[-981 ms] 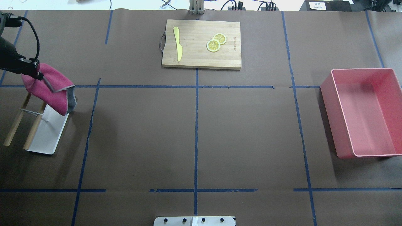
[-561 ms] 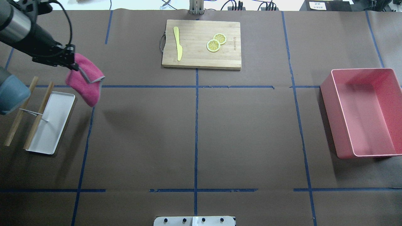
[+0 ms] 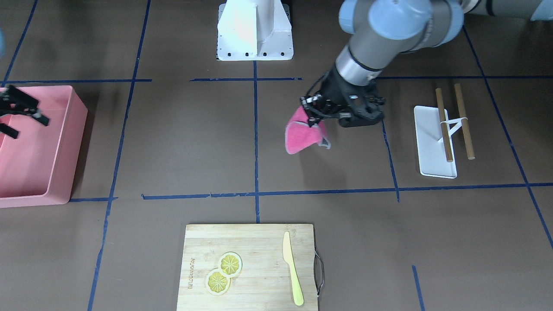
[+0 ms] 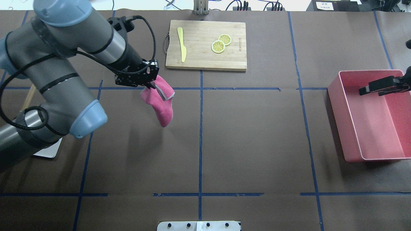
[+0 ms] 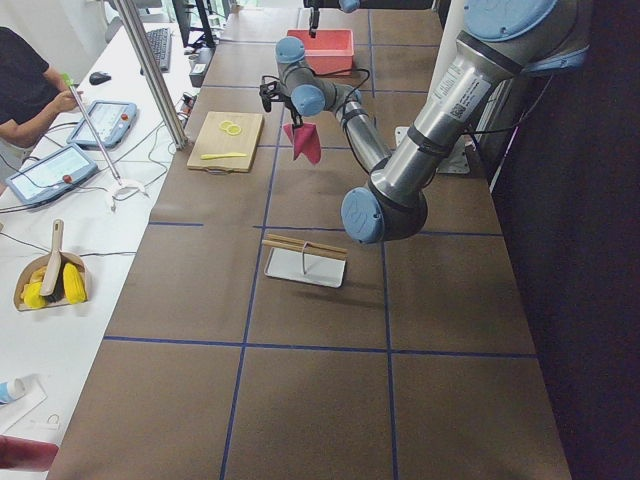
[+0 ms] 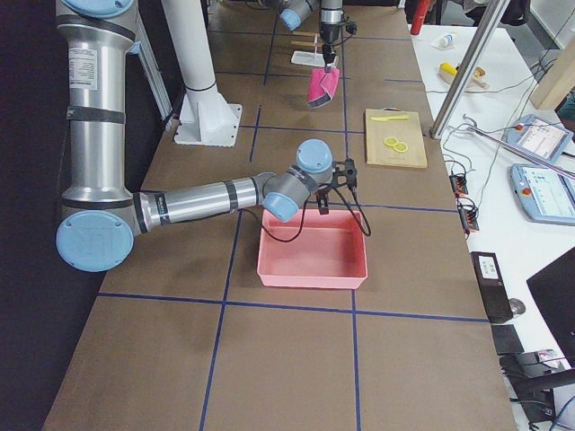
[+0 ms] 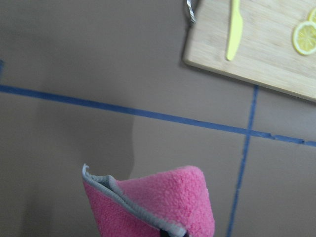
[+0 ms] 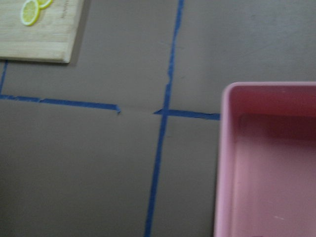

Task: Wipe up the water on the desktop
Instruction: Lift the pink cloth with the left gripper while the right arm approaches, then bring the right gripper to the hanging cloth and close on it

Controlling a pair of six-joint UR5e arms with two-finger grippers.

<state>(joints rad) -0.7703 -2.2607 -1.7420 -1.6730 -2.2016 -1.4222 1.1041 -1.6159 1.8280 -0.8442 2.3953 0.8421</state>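
Over the left-centre of the large matte dark-brown desktop (image 4: 257, 134), at about 10 o'clock from the table's middle in the overhead view, the left gripper (image 4: 151, 85) carries a fluffy pink cloth with a grey hem (image 4: 163, 107). This looks like the carry towards a handover to the right gripper: the cloth is in hand, but no wiping has started. The cloth hangs freely from its pinched upper fold, and it appears to be clear of the surface, with its shadow lying apart from it. The left jaws are pressed together on that fold, with only the thickness of the cloth between them. I can make out no wet patch or sheen anywhere on the desktop, so the target spot cannot be told from these views. The next move would call for bringing the cloth, still in the air, to the open right gripper. It should then be taken by that gripper as the left one lets go, keeping off the light bamboo cutting board (image 4: 206, 45) at 12 o'clock. That board carries a yellow plastic knife (image 4: 182, 44) and two lemon slices (image 4: 221, 44). At 3 o'clock the right gripper (image 3: 27, 125) hovers above the rectangular pink plastic bin (image 4: 335, 112), its jaws spread apart with nothing between them. At 9 o'clock, seen from overhead, stands a white tray rack with two wooden rods (image 3: 432, 147), with no cloth on it.
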